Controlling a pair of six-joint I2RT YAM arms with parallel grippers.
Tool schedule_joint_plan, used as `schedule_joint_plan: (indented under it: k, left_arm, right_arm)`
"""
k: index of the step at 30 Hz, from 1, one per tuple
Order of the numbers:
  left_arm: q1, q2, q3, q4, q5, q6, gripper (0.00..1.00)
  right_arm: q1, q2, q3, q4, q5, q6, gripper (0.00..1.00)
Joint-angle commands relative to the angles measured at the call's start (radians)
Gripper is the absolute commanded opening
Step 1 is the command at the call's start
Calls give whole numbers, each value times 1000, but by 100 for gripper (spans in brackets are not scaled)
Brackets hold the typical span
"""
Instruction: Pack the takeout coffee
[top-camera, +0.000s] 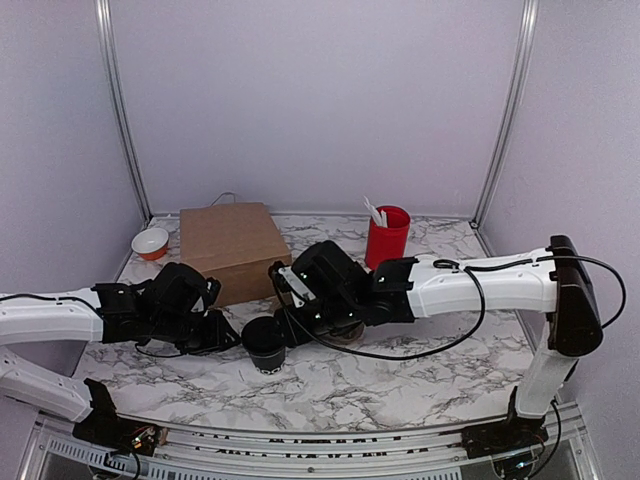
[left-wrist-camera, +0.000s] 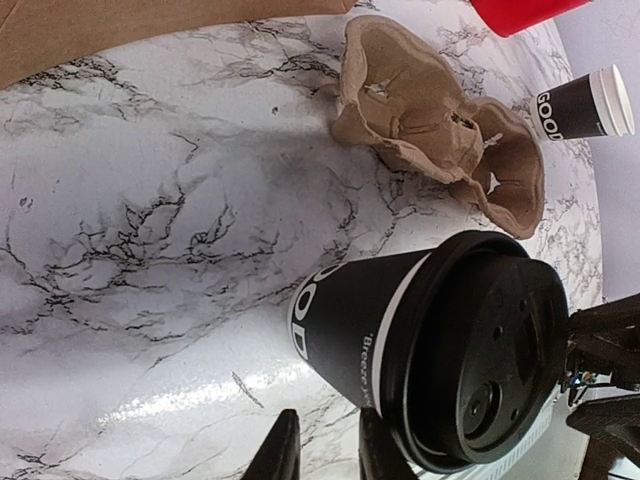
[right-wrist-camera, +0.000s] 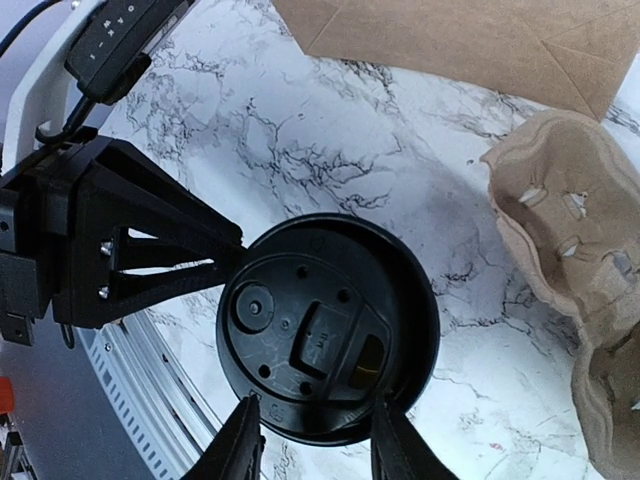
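The takeout coffee (top-camera: 265, 343), a black cup with a black lid, stands on the marble table between the two grippers. In the left wrist view the takeout coffee (left-wrist-camera: 440, 350) fills the lower right. My left gripper (left-wrist-camera: 325, 455) is beside the cup's upper part; its fingers are a narrow gap apart with only marble between them. In the top view my left gripper (top-camera: 228, 335) is just left of the cup. My right gripper (right-wrist-camera: 318, 425) is over the lid (right-wrist-camera: 325, 330) from above, its fingertips set on either side of the lid's near rim. In the top view my right gripper (top-camera: 292, 322) is at the cup's right.
A brown pulp cup carrier (left-wrist-camera: 440, 120) lies just beyond the cup, also in the right wrist view (right-wrist-camera: 570, 230). A brown paper bag (top-camera: 230, 248) lies at the back left, an orange-and-white bowl (top-camera: 150, 242) beside it. A red cup (top-camera: 387, 235) holds white utensils. Another black cup stands farther off.
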Motion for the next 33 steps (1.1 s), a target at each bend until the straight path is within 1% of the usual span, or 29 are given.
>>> schedule_joint_plan:
  k: [1,8,12,16,22,33]
  left_arm:
    - [9,-13,6,-1,8,19,22]
    - [15,-76,-13,-39,-9,2,22]
    - [15,-103,-4,-55,-8,-5,23]
    - [15,-93,18,-52,18,-5,23]
    - [15,-57,25,-7,70,-11,23]
    - [14,-50,25,23,89,-23,23]
  right_arm:
    - [2,-53,-8,-15,48,36,37]
    - [-41,-96,-53,9,52,77,38]
    - [-85,-134,-137,84,-10,112,38]
    - [-107,-138,-192,150,-66,139,37]
    - [-110,-117,-212,196,-96,156,36]
    - [-118,-89,-222,219,-112,156,36]
